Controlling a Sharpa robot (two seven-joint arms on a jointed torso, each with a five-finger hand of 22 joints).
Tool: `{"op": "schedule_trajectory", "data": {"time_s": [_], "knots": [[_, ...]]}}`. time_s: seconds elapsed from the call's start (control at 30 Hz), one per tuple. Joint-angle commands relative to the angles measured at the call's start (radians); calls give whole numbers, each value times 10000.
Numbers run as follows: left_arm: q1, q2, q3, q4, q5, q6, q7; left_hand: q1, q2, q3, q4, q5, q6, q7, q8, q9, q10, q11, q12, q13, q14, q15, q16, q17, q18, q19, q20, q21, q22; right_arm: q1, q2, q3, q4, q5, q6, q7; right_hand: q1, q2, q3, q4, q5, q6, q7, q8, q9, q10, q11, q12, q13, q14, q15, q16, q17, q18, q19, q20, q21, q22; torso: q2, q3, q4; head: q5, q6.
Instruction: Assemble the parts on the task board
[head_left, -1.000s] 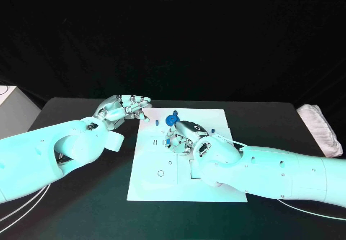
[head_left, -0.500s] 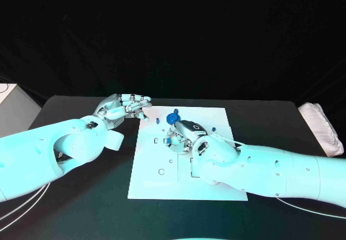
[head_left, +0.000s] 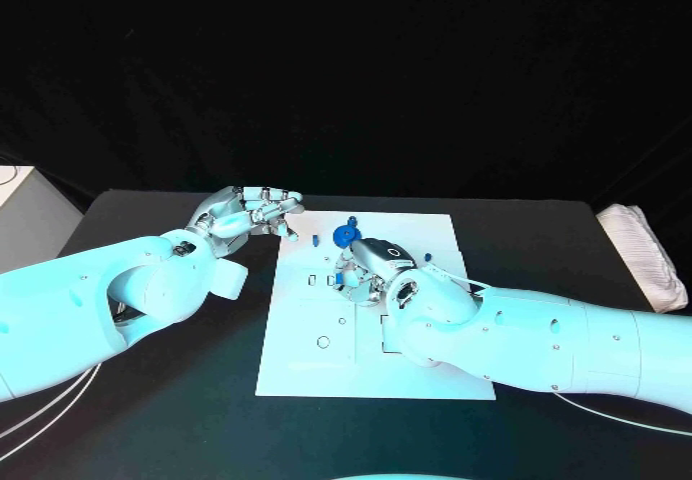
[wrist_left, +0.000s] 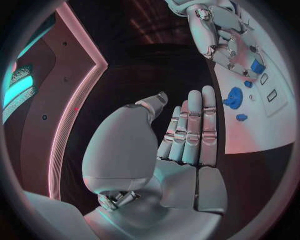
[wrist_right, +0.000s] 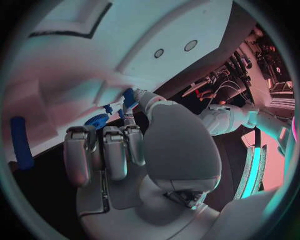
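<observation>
On the task board (head_left: 433, 370), toward 12 o'clock, the right hand (head_left: 378, 272) pinches a small blue part (wrist_right: 129, 96), probably lining it up with a slot. Just at 12 o'clock from it sits a round blue part (head_left: 343, 238). At 10 o'clock, off the board, the left hand (head_left: 248, 214) waits empty, fingers loosely curled.

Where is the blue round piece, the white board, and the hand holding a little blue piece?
blue round piece (head_left: 343, 238), head view, its centre.
task board (head_left: 310, 375), head view, bare near part.
right hand (head_left: 372, 272), head view, its back.

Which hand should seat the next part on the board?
Right hand: it is over the board, pinching a blue part. The left hand is empty, beside the board's edge.
</observation>
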Motion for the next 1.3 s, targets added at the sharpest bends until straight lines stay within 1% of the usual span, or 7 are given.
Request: {"op": "schedule_trajectory", "data": {"time_s": [0.03,0.43,0.5,0.6,1.0,1.17,1.3], "knots": [[9,4,4,24,-56,114,3,-105,-9,57,9,-2,48,-23,-41,10,64,32,53,12,26,-17,51,17,33,44,-17,52,16,-24,-16,-11,-18,-131,147,3,-100,-36,-2,-23,39,-22,15,18,-3,258,-46,-32,1788,1040,-70,37,2628,-122,773,-36,-51,2120,4,-1,7,-8,5],[9,-4,4,15,-85,153,-33,-107,-11,60,9,-2,44,-22,-44,10,58,34,50,11,20,-17,60,21,33,40,-18,63,23,-23,-23,-11,-53,-88,195,120,-347,-310,-61,-29,-152,-436,171,-113,-87,57,85,-314,1601,1040,33,37,2628,-101,736,35,-144,2055,-3,1,0,-18,-7],[8,-4,4,12,-92,167,-40,-107,-11,60,9,-2,44,-22,-44,10,58,34,50,11,20,-17,60,21,33,40,-18,63,23,-23,-22,-11,-56,-77,180,142,-426,-387,-116,-2,-275,-540,211,-155,-114,35,124,-340,1584,1040,66,37,2628,-98,731,63,-157,2047,-2,0,3,-20,-7],[8,-7,4,11,-106,184,-49,-105,-19,67,3,-2,34,-20,-51,10,42,36,42,7,3,-15,83,31,32,30,-19,91,41,-23,-20,-11,-55,-69,154,166,-532,-409,-220,76,-791,-674,257,-200,-153,19,172,-357,1574,1040,113,37,2628,-97,729,113,-165,2045,-2,0,6,-27,-11],[8,-14,3,5,-126,226,-88,-105,-19,67,3,-2,34,-20,-51,10,42,36,42,7,3,-15,83,31,32,30,-19,91,41,-23,-42,-11,12,-46,-64,327,-542,-570,-504,119,-862,-962,329,-322,-236,-140,243,-551,1445,1031,175,19,2591,-74,692,175,-256,1983,5,1,9,-32,-17],[8,1,3,-15,-186,226,-107,-95,-33,77,-12,-3,24,-20,-58,11,30,39,38,4,-14,-14,120,45,31,17,-21,133,69,-26,-120,-11,121,-21,-458,478,-708,-647,-1114,428,-931,-1076,339,-338,-258,-199,256,-609,1406,1029,193,15,2583,-66,680,197,-290,1965,0,5,12,-39,-22],[8,32,3,-93,-556,272,-369,-161,-56,71,4,-3,-10,-36,-81,20,158,11,132,45,75,-32,407,158,37,33,-28,355,203,-26,-342,-4,348,95,-826,754,-407,-338,-2732,949,-932,-1296,399,-406,-314,-233,326,-631,1383,1024,230,4,2563,-58,666,245,-339,1940,-14,10,0,-18,1]]}}
